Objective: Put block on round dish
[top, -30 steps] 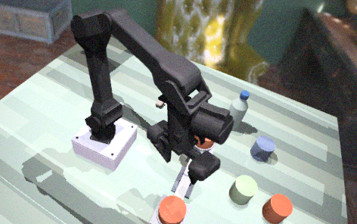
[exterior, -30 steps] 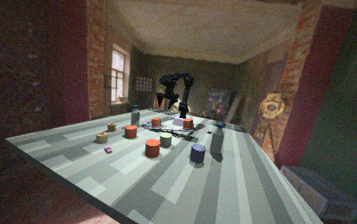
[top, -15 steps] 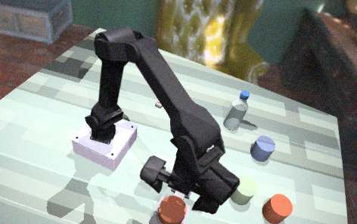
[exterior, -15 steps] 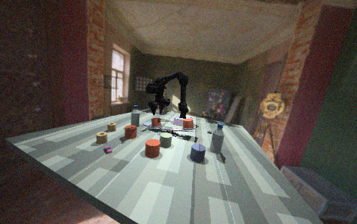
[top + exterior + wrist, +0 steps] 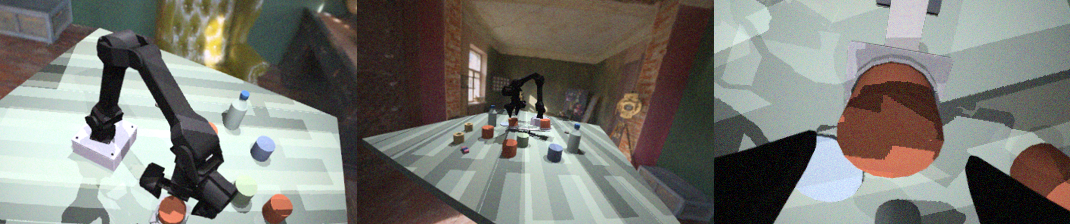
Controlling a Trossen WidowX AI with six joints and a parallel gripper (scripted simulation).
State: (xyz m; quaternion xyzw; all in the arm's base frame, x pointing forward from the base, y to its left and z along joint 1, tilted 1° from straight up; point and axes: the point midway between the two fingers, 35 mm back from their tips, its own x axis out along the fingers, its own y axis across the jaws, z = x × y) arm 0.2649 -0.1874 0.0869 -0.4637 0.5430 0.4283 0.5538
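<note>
- Wrist view: our pincer (image 5: 889, 170) is spread wide with nothing in it, fingers on either side of the near orange cup (image 5: 890, 125), above it and not touching.
- That cup sits on the balance's square end pad (image 5: 941, 67); the pale beam (image 5: 906, 22) runs away to the far end. The round dish (image 5: 830, 172) lies on the counter (image 5: 774, 60) just left of the cup.
- Top view: the far cup (image 5: 213, 127) is mostly hidden behind the arm. We can't see the block; presumably it's under one of the two.
- Risks, as we judge them:
  - Pressing down on the pad would tip the beam and shift the far cup, which ends the attempt.
  - An off-centre close could push the smooth round cup off the pad or over the dish.
  - A loose orange cylinder (image 5: 1041, 170) sits near the right finger; a wide swing could knock it.
- Cups: plain matte orange cylinders, flat tops, slightly tapered. Dish: flat, pale blue, thin. Counter: grey-green striped, flat.
</note>
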